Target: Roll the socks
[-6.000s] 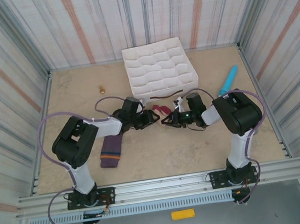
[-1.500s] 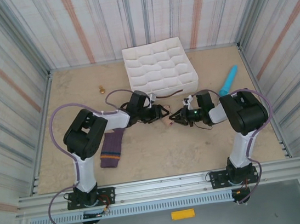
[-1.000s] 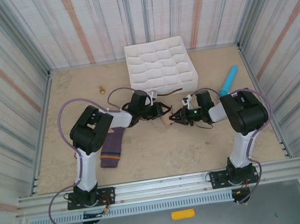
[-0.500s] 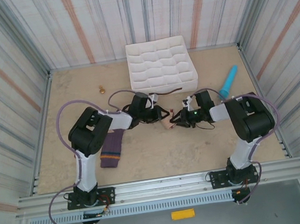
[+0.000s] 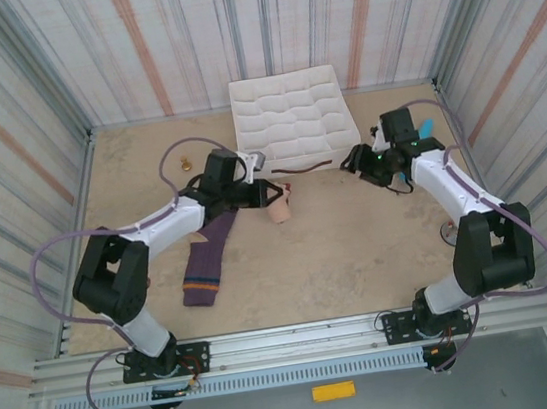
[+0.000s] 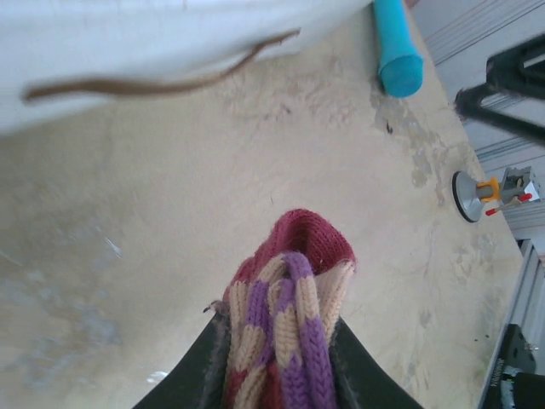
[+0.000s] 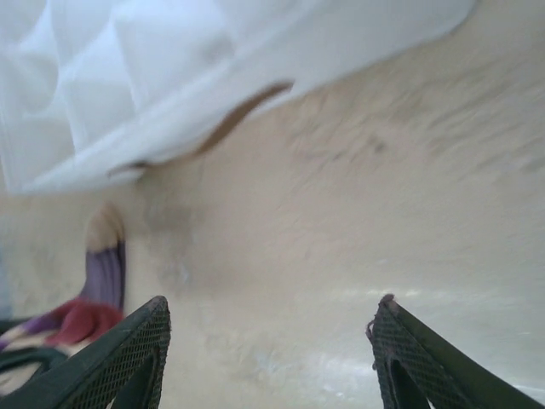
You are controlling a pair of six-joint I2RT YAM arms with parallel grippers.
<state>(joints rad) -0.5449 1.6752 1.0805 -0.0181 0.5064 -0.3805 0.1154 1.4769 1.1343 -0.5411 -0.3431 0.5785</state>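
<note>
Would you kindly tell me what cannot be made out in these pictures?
- Sock bundle: left wrist view, bottom edge cuts it off; right wrist view, blurred.
- Turquoise stick: top view, right arm hides most.
- Small brass object: top view, too small to identify.

The left arm [image 5: 167, 218] and right arm [image 5: 447, 182] are white tubular links between chunky black joints on black base plates [image 5: 158, 361], each trailing a looping lilac cable [image 5: 66, 237]. The right gripper [image 7: 271, 311] has black, mesh-textured fingers [image 7: 128, 362].

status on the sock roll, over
Left pincer shut on socks, separate purple sock on table. Right pincer open, empty, near white tray. Turquoise stick well clear of the socks.
</note>
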